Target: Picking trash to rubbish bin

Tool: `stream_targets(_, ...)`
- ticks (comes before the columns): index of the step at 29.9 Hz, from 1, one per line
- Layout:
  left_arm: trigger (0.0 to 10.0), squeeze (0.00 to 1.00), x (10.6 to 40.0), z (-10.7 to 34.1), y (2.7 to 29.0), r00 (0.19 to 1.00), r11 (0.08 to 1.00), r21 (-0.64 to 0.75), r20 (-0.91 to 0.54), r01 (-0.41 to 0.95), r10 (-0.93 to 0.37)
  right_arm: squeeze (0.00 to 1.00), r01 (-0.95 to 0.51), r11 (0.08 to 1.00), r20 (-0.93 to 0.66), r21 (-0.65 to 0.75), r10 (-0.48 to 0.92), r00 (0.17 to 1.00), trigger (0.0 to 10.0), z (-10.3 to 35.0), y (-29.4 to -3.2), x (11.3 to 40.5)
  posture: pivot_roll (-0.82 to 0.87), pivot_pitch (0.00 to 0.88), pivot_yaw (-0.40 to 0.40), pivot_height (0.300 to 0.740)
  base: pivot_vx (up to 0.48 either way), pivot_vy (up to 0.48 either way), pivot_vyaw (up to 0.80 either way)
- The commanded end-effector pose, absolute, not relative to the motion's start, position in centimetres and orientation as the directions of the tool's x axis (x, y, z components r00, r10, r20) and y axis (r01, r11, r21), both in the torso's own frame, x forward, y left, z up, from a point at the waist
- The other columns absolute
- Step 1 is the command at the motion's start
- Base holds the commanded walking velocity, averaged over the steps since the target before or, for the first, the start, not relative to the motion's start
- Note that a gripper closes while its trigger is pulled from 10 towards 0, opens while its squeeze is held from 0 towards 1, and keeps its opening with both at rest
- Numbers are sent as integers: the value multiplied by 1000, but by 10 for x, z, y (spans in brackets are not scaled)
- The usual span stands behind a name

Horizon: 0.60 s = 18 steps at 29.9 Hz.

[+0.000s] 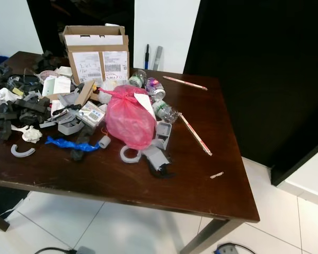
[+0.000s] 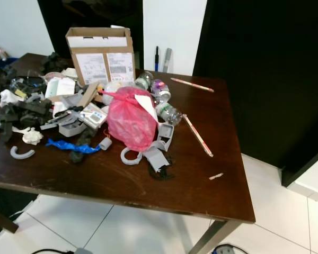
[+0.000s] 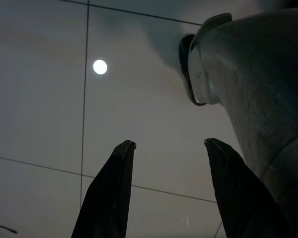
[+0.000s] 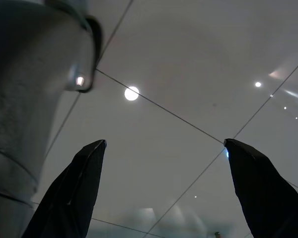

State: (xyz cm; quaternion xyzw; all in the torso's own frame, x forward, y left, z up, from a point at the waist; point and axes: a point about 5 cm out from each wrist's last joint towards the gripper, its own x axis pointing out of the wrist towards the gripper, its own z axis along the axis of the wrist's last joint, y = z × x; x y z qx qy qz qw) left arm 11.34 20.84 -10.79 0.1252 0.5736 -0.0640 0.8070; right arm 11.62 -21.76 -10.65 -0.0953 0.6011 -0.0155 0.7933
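Note:
A dark wooden table carries a heap of trash. In the middle lies a tied pink plastic bag with a white paper slip on it. Around it are plastic bottles, a blue wrapper, grey plastic parts, a white crumpled piece and two long striped sticks. My left gripper hangs open over the tiled floor, nothing between its fingers. My right gripper also hangs open above the floor tiles.
An open cardboard box stands at the table's back. Black and grey clutter covers the left side. A dark wall rises to the right. White floor tiles lie in front, with cables near the table leg.

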Motion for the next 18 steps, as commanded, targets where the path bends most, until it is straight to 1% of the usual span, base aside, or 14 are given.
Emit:
stream_targets(1,10000,0,107,-111,203,317,963,106,-948,247,23,0,-73,979,-949,-188,-162,272,10000,-106,-225,114,68,70,-33,740,0,0,0)
stream_targets(6,10000,0,105,-111,202,317,965,104,-948,240,23,0,-68,979,-949,-195,-171,265,10000,-106,-226,113,70,71,-35,740,0,0,0)
stream_targets(11,10000,0,104,-111,204,324,973,106,-946,206,34,0,-22,970,-943,-241,-229,243,10000,-104,-237,109,76,75,-37,740,0,0,0)
stream_targets(12,10000,0,106,-110,207,342,977,112,-939,184,43,0,15,962,-935,-274,-270,231,10000,-103,-248,105,77,76,-39,740,0,0,0)
stream_targets(13,10000,0,106,-110,207,342,977,112,-939,184,43,0,15,962,-935,-274,-270,231,10000,-103,-248,105,77,76,-39,740,0,0,0)
stream_targets(14,10000,0,107,-109,209,355,979,116,-934,169,50,0,41,954,-928,-298,-299,222,10000,-101,-257,101,79,80,-41,740,0,0,0)
stream_targets(15,10000,0,114,-107,212,388,976,132,-920,171,57,0,101,939,-915,-329,-344,211,10000,-98,-269,98,80,83,-41,740,0,0,0)
stream_targets(16,10000,0,114,-107,212,388,976,132,-920,171,57,0,101,939,-915,-329,-344,211,10000,-98,-269,98,80,83,-41,740,0,0,0)
stream_targets(17,10000,0,122,-103,214,432,975,146,-900,170,60,0,172,910,-894,-377,-406,192,10000,-93,-284,94,88,89,-48,740,0,0,0)
stream_targets(18,10000,0,128,-101,215,460,973,155,-886,171,60,0,215,889,-879,-405,-443,178,10000,-90,-293,93,88,89,-48,740,0,0,0)
